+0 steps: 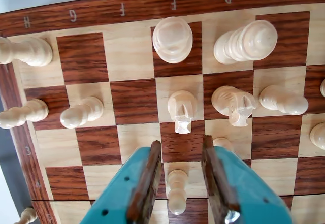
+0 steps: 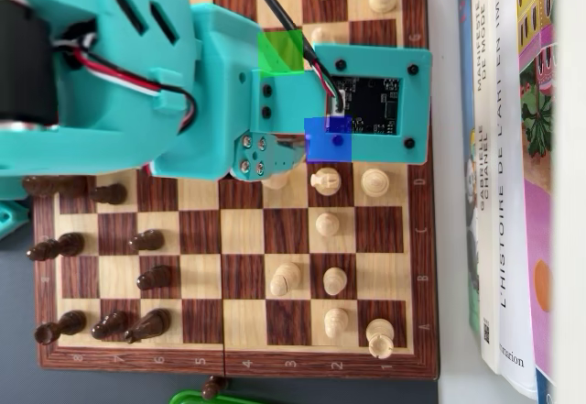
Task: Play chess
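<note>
In the wrist view my gripper [image 1: 181,144] hangs over a wooden chessboard [image 1: 127,4], jaws open. A white pawn [image 1: 176,191] stands between the two wood-lined fingers [image 1: 147,183], with a gap on each side. Ahead of the fingertips stand a white knight [image 1: 182,109] and a second knight [image 1: 234,104]. Two tall white pieces [image 1: 172,38] [image 1: 247,41] stand on the back rank. In the overhead view the teal arm [image 2: 229,83] covers the top half of the board [image 2: 275,360] and hides the jaws.
White pawns [image 1: 81,112] and a further white piece [image 1: 26,50] stand at the left of the wrist view. In the overhead view dark pieces [image 2: 146,239] line the left side and white pieces [image 2: 286,278] the right. Books [image 2: 513,166] lie along the board's right edge.
</note>
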You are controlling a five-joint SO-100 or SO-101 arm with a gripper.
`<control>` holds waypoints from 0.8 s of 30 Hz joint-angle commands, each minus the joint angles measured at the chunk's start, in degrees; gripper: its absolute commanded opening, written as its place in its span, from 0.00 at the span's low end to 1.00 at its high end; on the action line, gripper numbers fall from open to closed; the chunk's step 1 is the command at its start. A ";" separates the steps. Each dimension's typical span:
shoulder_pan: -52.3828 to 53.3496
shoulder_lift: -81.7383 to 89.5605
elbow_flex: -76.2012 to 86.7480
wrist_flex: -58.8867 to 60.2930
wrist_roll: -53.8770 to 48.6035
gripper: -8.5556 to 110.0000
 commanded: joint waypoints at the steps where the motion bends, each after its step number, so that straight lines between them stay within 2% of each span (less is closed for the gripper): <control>1: 0.62 0.26 -2.90 -0.26 0.35 0.18; 24: 0.70 -5.71 -7.56 -0.35 0.35 0.18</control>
